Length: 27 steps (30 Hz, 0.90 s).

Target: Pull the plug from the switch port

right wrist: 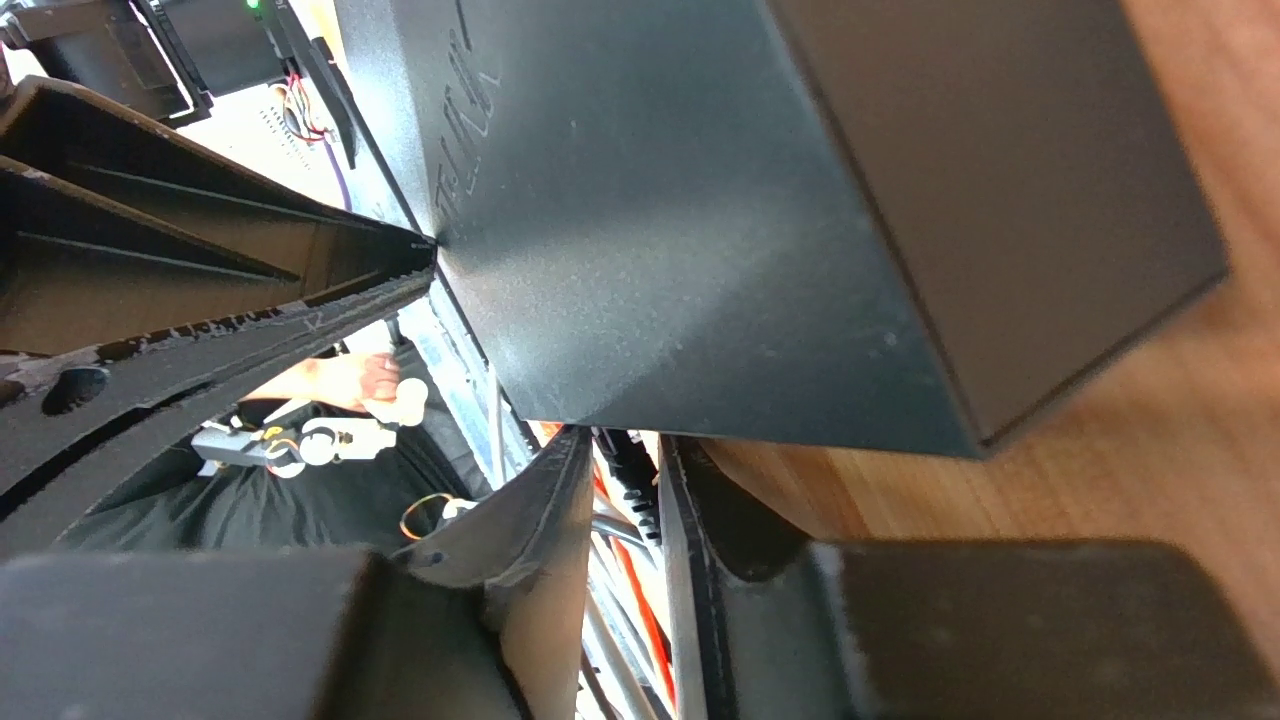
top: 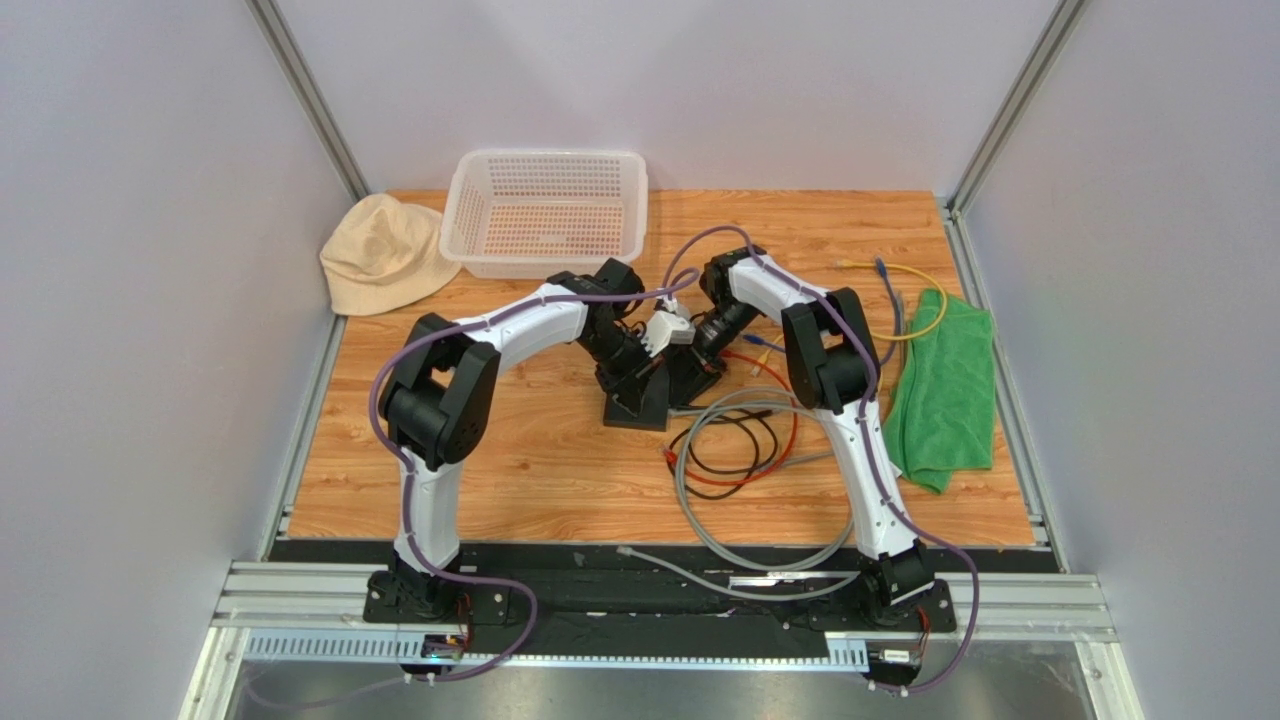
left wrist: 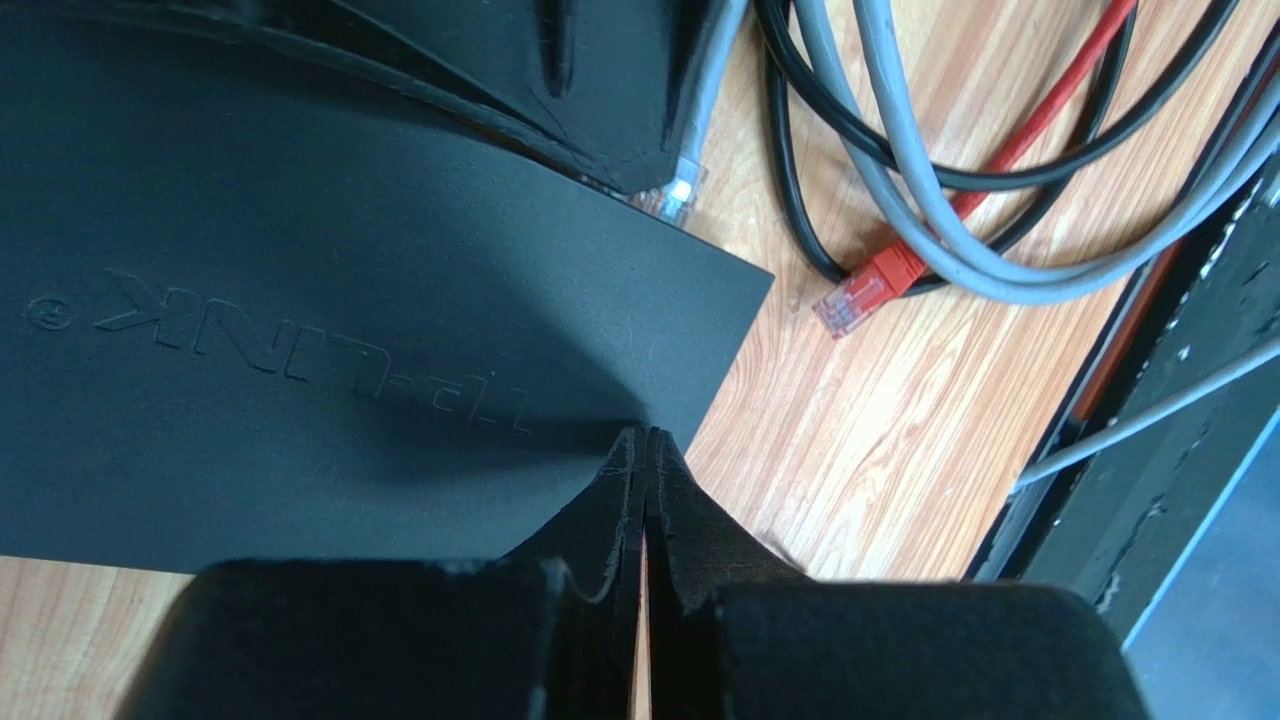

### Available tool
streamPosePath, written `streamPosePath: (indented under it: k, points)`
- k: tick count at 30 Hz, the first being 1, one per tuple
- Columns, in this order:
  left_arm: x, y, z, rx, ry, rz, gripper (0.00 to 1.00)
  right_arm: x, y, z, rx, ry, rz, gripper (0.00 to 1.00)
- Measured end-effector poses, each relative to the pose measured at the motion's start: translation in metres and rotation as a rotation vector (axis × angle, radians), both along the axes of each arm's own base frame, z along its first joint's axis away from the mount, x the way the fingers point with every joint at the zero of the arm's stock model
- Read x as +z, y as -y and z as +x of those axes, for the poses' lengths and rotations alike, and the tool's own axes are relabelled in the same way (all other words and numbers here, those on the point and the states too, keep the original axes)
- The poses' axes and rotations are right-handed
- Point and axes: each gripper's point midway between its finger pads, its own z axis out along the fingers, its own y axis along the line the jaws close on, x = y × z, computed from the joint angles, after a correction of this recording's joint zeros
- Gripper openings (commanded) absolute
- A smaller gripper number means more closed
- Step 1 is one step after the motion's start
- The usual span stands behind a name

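Switch (left wrist: 301,270) lies flat at the middle of the table (top: 526,480), where both arms meet. The left arm (top: 451,390) rises from its base, bends at the elbow and reaches toward 2 o'clock. The left claw (left wrist: 648,446) is closed on nothing, its tip pressed on the switch's lid. The right arm (top: 842,375) arches toward 10 o'clock. The right claw (right wrist: 628,450) shows a narrow gap beside the clear plug (left wrist: 679,189) at the switch's edge; whether it pinches the plug I cannot tell. On the wood-grain table a beige hat (top: 383,255) lies at 10 o'clock, a white basket (top: 549,210) at 12, coiled cables (top: 721,510) at 5 and a green cloth (top: 944,390) at 3. Pale grey walls (top: 150,225) enclose three sides.
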Motion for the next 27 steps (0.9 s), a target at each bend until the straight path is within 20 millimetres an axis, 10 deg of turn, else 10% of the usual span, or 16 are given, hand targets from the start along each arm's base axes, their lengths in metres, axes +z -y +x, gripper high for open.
streamPosePath:
  k: [12,27]
  points:
    - [0.000,0.002,0.001,0.053,-0.027,0.008,0.00,0.000,0.001,-0.004,-0.027,-0.046,-0.032,0.00]
    - [-0.001,0.003,0.004,0.071,-0.023,0.013,0.00,-0.003,0.021,-0.007,0.027,0.027,-0.189,0.00]
